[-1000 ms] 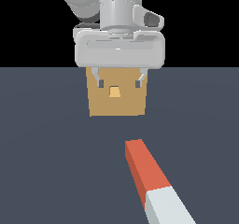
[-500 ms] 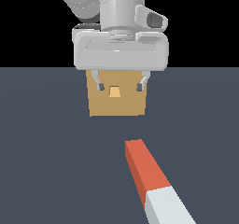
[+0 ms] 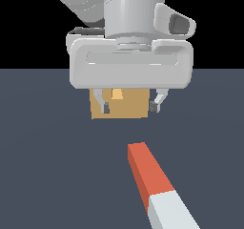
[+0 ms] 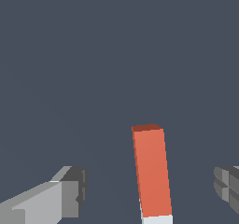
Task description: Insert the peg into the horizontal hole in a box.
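Observation:
The peg (image 3: 155,182) lies flat on the dark floor in the exterior view, its orange-red half pointing toward the box and its white half (image 3: 172,213) nearest the camera. The tan box (image 3: 119,109) stands behind it, partly hidden by my gripper body; the top of its lighter hole (image 3: 117,95) shows just under the hand. My gripper (image 3: 128,106) hangs open and empty in front of the box, above the floor and short of the peg. In the wrist view the peg's orange-red half (image 4: 151,169) lies between my spread fingers (image 4: 70,192), untouched.
The dark grey floor (image 3: 47,175) spreads all around the peg and box. The black background starts behind the box. Nothing else shows.
My gripper has come down and toward the camera, now covering more of the box's upper part. The peg and box have not moved.

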`<state>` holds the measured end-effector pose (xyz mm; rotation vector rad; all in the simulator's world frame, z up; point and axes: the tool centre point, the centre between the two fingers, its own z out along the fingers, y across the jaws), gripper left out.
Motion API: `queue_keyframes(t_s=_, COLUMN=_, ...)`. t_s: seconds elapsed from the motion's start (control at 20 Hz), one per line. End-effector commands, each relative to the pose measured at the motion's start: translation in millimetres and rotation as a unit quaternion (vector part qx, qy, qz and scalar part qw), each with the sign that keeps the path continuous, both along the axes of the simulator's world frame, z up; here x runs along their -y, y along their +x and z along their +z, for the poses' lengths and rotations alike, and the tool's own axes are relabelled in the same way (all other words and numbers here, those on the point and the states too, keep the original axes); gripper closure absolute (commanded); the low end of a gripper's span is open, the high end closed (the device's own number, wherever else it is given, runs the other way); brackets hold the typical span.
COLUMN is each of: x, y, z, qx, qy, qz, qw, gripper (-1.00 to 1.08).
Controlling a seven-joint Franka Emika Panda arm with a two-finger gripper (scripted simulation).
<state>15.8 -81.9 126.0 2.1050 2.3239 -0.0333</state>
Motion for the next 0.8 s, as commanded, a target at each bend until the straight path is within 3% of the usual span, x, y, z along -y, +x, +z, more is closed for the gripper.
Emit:
queue_keyframes(t_s=0.0, x=22, y=5, z=-8, qx=0.001, qy=0.001, qz=0.008, qw=1.0000, gripper=-0.92)
queue_keyframes(t_s=0.4, x=91, y=25, z=-35, qx=0.003, qy=0.006, qz=0.032, qw=0.9994, gripper=-0.92)
queue_keyframes(t_s=0.75, x=130, y=40, z=-50, qx=0.004, qy=0.009, qz=0.047, qw=0.9989, gripper=-0.92)
